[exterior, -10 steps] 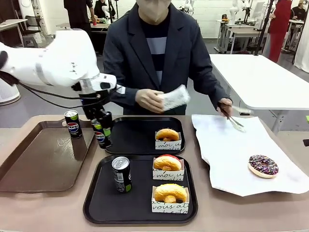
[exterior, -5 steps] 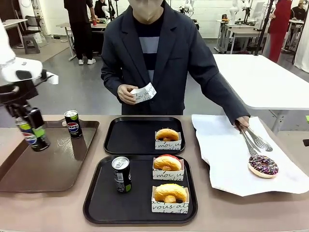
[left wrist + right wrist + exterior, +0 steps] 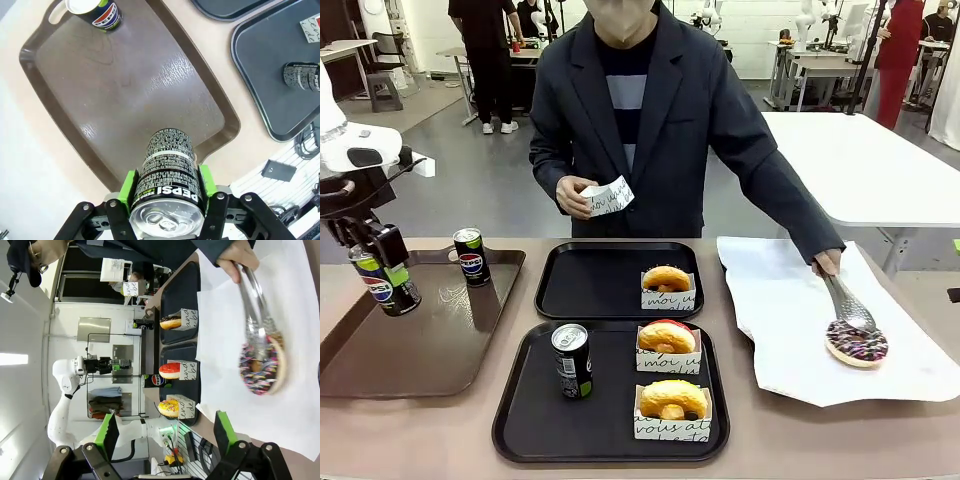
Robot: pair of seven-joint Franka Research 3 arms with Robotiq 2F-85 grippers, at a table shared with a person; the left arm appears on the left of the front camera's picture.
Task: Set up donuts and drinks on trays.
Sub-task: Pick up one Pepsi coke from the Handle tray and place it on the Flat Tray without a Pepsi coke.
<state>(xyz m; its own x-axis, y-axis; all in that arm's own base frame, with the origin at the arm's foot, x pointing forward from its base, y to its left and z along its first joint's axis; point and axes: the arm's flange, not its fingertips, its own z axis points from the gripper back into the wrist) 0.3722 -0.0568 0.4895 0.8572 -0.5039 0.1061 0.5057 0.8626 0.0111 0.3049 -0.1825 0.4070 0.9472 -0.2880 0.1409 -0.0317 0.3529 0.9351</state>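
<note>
Left claw: your left gripper (image 3: 382, 283) is closed on a Pepsi can (image 3: 383, 282). You can see both green pads (image 3: 129, 185) pressing its sides. It hangs above the left edge of the long brown tray (image 3: 380, 360).
Right claw: your right gripper (image 3: 167, 432) is wide open with nothing between the fingers.
Other cans: one Pepsi can on the brown tray (image 3: 471, 256) stands at its far right corner. A second can on the near tray (image 3: 572, 361) stands upright near that tray's left edge.
Near tray: this near black tray (image 3: 520, 430) lies at the near edge of the table (image 3: 440, 440). It holds a red-iced donut (image 3: 667, 337) and a golden donut (image 3: 672, 399), each in a white paper sleeve, along its right side.
Far tray: the far black tray (image 3: 580, 285) sits just behind the near one. One glazed donut (image 3: 667, 279) in a sleeve is at its right side.
White paper: a big paper sheet (image 3: 790, 330) covers the right part of the table. A chocolate sprinkle donut (image 3: 857, 344) lies near its right edge.
Person: you face a person across the table. One hand (image 3: 827, 263) holds metal tongs (image 3: 847, 305) on the sprinkle donut. The other hand (image 3: 574, 196) holds an empty paper sleeve (image 3: 608, 196).
Room: you can see a grey floor (image 3: 480, 190), a white table (image 3: 860, 160) at the back right, and people standing far off.
</note>
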